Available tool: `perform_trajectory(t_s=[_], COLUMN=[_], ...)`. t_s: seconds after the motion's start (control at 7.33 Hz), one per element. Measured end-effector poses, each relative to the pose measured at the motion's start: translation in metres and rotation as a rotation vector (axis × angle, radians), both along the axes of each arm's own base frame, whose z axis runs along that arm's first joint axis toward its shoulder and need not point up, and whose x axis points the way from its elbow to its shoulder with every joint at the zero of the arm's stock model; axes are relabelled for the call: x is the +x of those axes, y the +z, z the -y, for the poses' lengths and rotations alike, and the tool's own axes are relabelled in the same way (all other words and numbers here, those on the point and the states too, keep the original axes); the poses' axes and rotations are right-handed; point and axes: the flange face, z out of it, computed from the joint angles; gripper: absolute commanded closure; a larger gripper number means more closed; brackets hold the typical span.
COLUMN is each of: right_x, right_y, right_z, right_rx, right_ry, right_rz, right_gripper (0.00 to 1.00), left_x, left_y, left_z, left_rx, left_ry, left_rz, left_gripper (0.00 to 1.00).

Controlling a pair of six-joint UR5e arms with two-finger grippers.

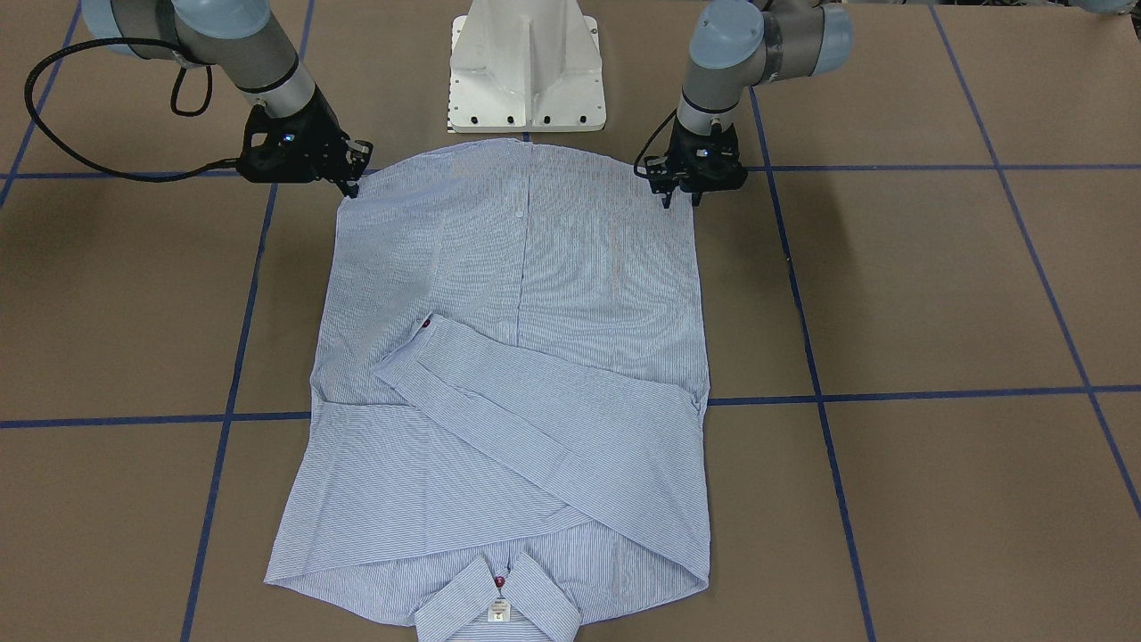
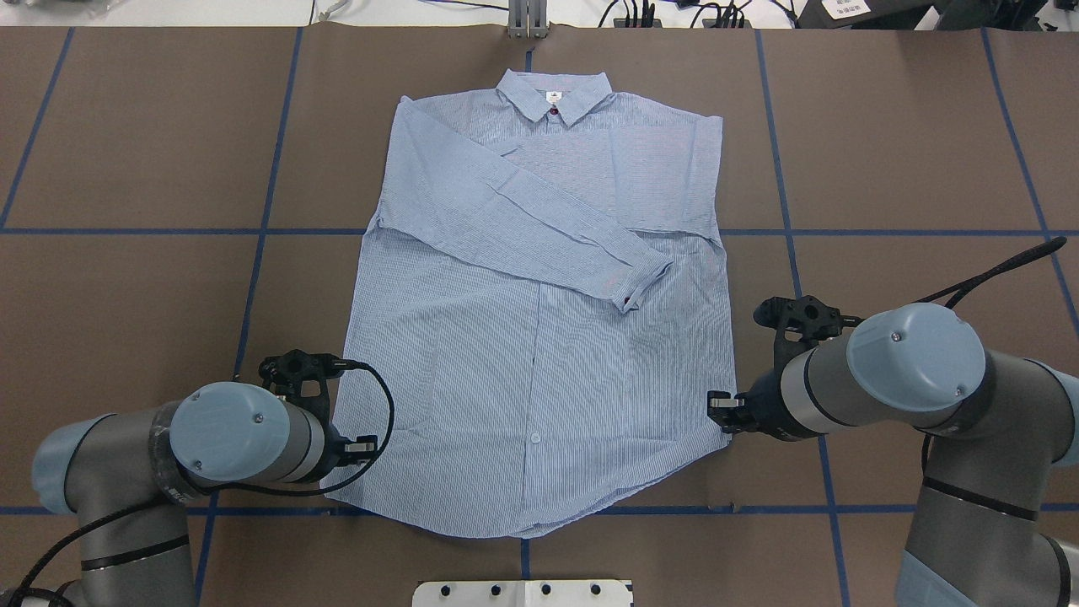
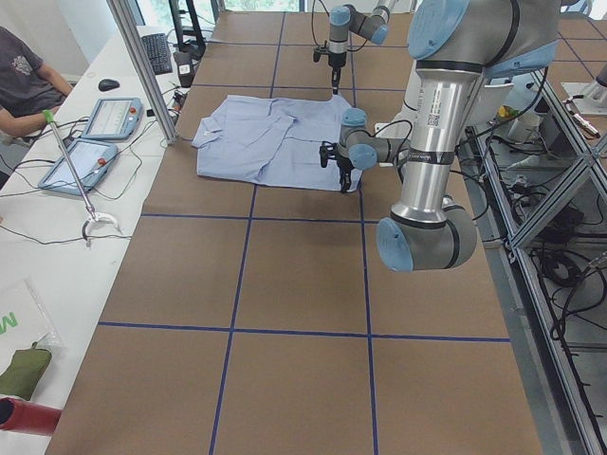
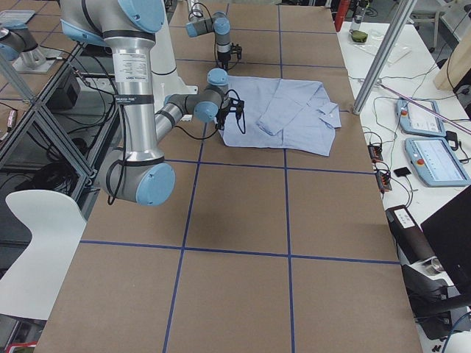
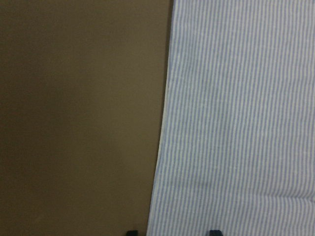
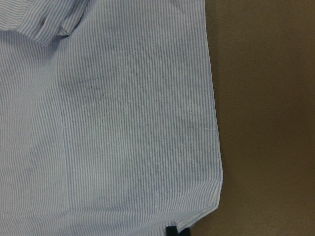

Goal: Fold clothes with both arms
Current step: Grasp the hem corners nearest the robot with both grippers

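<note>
The light blue striped shirt (image 1: 517, 357) lies flat and face up on the brown table, collar (image 2: 552, 88) away from the robot. One sleeve is folded diagonally across the chest (image 2: 539, 223). My left gripper (image 1: 679, 201) is down at the left hem corner. In the left wrist view it (image 5: 172, 232) is open, its tips on either side of the shirt's side edge (image 5: 160, 147). My right gripper (image 1: 353, 185) is at the other hem corner (image 6: 214, 204). The right wrist view shows two dark tips close together at the hem, so it (image 6: 171, 231) looks shut on the shirt.
The white pedestal base (image 1: 526, 71) stands just behind the hem. A black cable (image 1: 53, 116) loops beside the right arm. Blue tape lines (image 2: 253, 230) grid the table. A person's arm (image 3: 24, 104) and tablets (image 3: 90, 156) lie beyond the far edge past a metal post (image 3: 142, 66).
</note>
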Motion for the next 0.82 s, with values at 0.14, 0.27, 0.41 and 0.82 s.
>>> perform_trajectory(t_s=[0.14, 0.27, 0.41, 0.82], right_x=[0.0009, 0.002, 0.0027, 0.003], right_y=[0.0004, 0.0011, 0.0016, 0.0026], right_z=[0.001, 0.0021, 0.0028, 0.0033], right_rx=[-0.002, -0.005, -0.007, -0.009], right_ry=[0.0, 0.0, 0.0, 0.001], right_rz=[0.0, 0.0, 0.0, -0.002], right_gripper=[1.0, 1.0, 1.0, 1.0], left_x=[0.0003, 0.0001, -0.0001, -0.0017], left_y=[-0.0006, -0.001, -0.0012, -0.0026], left_z=[0.0, -0.0001, -0.0002, -0.0007], left_rx=[0.0, -0.001, -0.001, 0.0], left_ry=[0.0, 0.0, 0.0, 0.0], left_rz=[-0.001, -0.002, -0.002, -0.006], left_gripper=[0.58, 0.58, 0.6, 0.7])
